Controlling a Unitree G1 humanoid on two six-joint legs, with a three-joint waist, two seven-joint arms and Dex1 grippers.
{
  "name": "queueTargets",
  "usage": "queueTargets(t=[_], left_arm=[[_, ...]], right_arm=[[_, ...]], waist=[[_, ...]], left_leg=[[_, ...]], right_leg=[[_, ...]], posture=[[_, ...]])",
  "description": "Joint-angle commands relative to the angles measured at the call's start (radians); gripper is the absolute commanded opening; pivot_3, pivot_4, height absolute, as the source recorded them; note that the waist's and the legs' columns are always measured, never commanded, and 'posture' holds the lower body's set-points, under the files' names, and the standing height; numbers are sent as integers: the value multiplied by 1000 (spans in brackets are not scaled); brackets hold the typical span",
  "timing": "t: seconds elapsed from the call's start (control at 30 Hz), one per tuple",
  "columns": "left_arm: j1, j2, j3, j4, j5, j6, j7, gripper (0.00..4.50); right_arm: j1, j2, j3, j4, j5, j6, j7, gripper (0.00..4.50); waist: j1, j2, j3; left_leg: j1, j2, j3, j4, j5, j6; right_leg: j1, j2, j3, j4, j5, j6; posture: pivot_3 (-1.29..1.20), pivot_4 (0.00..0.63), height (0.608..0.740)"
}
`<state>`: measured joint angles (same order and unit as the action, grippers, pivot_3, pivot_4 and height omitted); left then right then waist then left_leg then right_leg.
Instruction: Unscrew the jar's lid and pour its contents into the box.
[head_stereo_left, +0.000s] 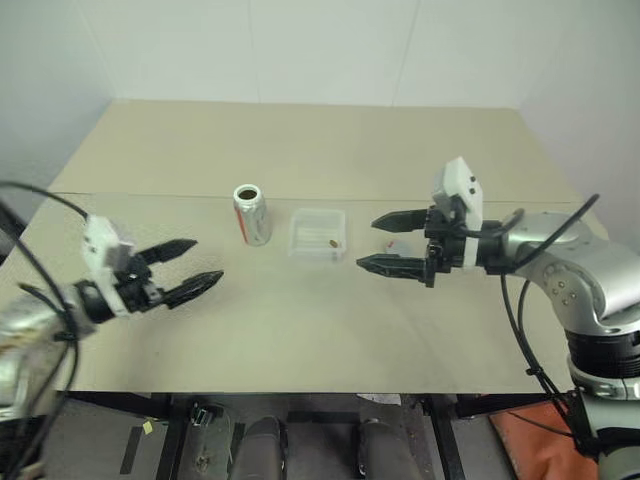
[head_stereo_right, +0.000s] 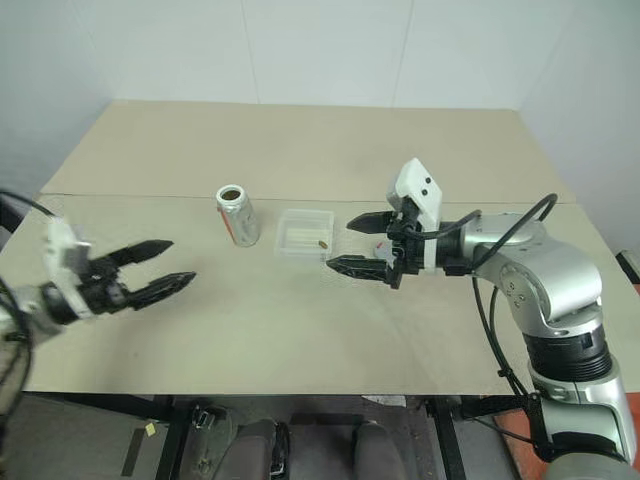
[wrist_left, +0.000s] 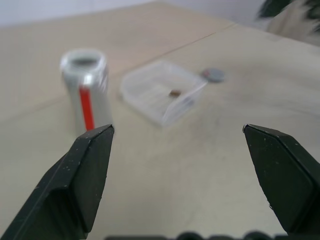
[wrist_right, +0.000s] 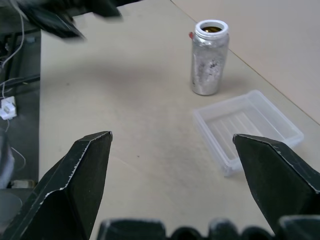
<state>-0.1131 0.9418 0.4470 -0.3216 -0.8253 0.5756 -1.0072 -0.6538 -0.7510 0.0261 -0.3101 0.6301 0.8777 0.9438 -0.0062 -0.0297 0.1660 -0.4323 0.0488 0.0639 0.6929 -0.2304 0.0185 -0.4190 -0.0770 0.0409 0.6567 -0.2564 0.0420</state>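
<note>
Apparently the task is finished: the jar (head_stereo_left: 252, 214) is left upright and uncapped on the table (head_stereo_left: 300, 330), and the contents (head_stereo_left: 331, 243) are seen inside the box (head_stereo_left: 318, 232) to its right. The lid (wrist_left: 215, 75) is laid just to the right of the box. Both the left gripper (head_stereo_left: 183, 268) and the right gripper (head_stereo_left: 388, 242) are spread wide and nothing is held.

Jar (head_stereo_left: 252, 216) silvery w/ a red stripe down its side, white rim. Box (head_stereo_left: 318, 233) clear plastic w/ tiny brownish-yellow piece (head_stereo_left: 331, 243) inside; lid (wrist_left: 215, 75) grey. Tabletop (head_stereo_left: 300, 330) pale beige, both grippers' fingers black
</note>
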Motion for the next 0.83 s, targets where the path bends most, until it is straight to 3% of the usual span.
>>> queueTargets(t=[0.03, 0.23, 0.83], left_arm=[[8, 53, 26, -75, -41, 5, -99, 4466], [-64, 42, 9, -59, -95, 29, -95, 4466], [-108, 29, -19, -18, -76, 19, -115, 4466]], right_arm=[[2, -36, -44, -12, -2, -39, 21, 4500], [11, -66, -47, -30, 7, -40, 31, 4500], [63, -81, -80, -100, 32, -26, -3, 4500]], waist=[[-4, 0, 0], [-7, 0, 0], [-7, 0, 0]], left_leg=[[0, 0, 1, -1, 0, 0], [1, 1, 5, -2, 0, 0], [1, 0, 6, -3, 0, 0]], right_leg=[[0, 0, 1, 0, 0, 0], [-1, 1, 1, 0, -1, -1], [-2, 1, 2, -1, -1, -1]], posture=[[0, 150, 740], [0, 150, 740], [0, 150, 740]])
